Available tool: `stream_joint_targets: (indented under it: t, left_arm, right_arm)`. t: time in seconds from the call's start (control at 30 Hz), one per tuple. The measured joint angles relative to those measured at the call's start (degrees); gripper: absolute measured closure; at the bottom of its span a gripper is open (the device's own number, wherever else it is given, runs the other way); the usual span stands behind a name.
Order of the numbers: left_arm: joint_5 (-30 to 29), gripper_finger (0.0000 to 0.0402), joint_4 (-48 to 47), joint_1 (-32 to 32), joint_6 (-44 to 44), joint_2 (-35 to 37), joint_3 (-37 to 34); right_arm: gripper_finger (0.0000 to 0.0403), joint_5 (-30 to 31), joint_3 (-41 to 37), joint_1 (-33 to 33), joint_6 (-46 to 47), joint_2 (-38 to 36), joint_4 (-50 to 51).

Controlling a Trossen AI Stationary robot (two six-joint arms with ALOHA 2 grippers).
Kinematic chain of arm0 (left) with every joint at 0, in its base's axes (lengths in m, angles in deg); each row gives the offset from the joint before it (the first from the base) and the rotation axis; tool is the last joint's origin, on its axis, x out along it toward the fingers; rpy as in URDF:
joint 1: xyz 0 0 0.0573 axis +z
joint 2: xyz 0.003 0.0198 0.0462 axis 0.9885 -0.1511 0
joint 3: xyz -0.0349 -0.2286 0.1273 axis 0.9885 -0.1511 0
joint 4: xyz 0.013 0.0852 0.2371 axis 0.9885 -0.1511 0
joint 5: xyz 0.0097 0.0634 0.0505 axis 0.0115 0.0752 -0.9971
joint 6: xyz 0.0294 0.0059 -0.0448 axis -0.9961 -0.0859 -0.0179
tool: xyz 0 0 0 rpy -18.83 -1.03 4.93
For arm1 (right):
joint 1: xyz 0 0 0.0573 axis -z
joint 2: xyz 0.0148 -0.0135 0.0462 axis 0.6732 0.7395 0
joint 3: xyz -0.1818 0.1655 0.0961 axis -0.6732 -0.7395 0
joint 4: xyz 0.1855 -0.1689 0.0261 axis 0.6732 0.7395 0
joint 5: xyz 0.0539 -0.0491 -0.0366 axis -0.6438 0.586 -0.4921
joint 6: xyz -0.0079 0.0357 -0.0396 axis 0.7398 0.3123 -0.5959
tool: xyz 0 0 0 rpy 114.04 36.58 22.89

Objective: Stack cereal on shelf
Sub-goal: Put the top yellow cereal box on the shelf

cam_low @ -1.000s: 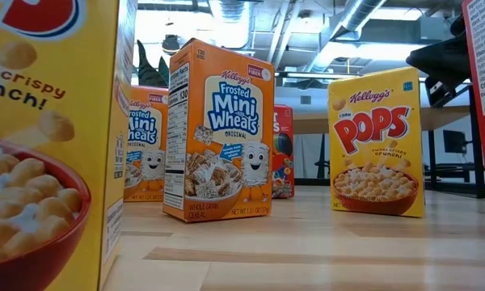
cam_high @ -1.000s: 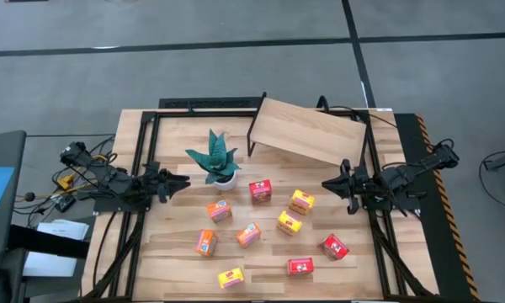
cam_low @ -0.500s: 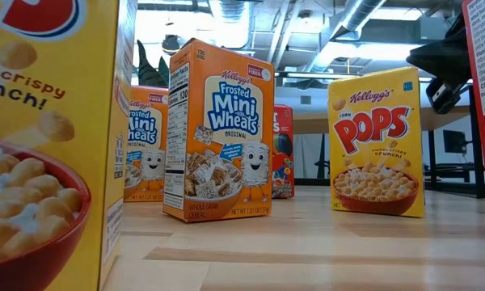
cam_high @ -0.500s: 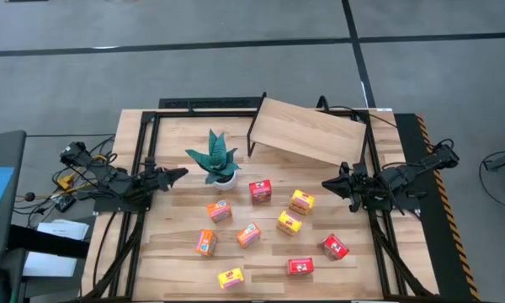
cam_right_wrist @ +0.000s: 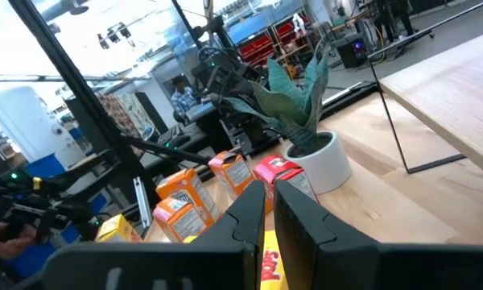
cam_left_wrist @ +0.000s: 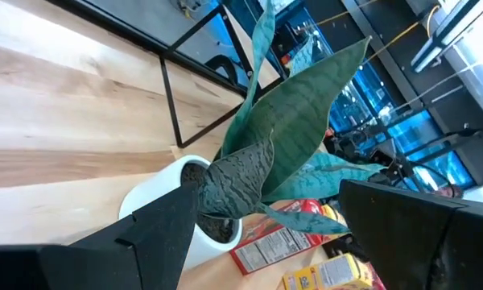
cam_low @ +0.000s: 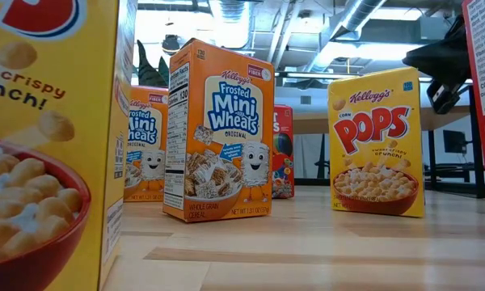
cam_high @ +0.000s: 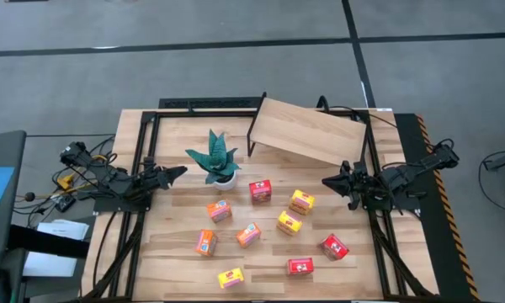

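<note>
**Nine boxes loose, shelf bare**

Nine cereal boxes lie scattered across the worktop in front of you. On your left, the left hand hangs with fingers spread apart, just beside the teal plant in its white pot. Past the plant, the shelf stands at the worktop's far side, well apart from the boxes. On your right, the right hand is pinched closed, empty, near a yellow box.

The plant stands just ahead of my left gripper, blocking its path. Bare tabletop lies beside the plant; scattered cereal boxes crowd its near side.
</note>
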Motion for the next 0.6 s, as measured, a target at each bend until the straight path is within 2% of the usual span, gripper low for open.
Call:
stream_joint_targets:
  t: [0.13,0.4,0.6]
  left_arm:
    - [0.1,0.0109,1.4,0.0,2.7,0.0,0.0]
    - [0.1,0.0109,7.5,0.0,-0.2,0.0,0.1]
    - [1.6,0.0109,11.4,0.0,-1.0,0.0,0.1]
  right_arm:
    - [0.0346,-0.1,1.7,0.0,0.0,0.0,-0.7]
    - [0.0346,-0.2,4.1,0.0,-8.7,0.0,-14.0]
    - [0.0333,-0.5,10.3,-0.1,-14.4,0.0,-13.6]
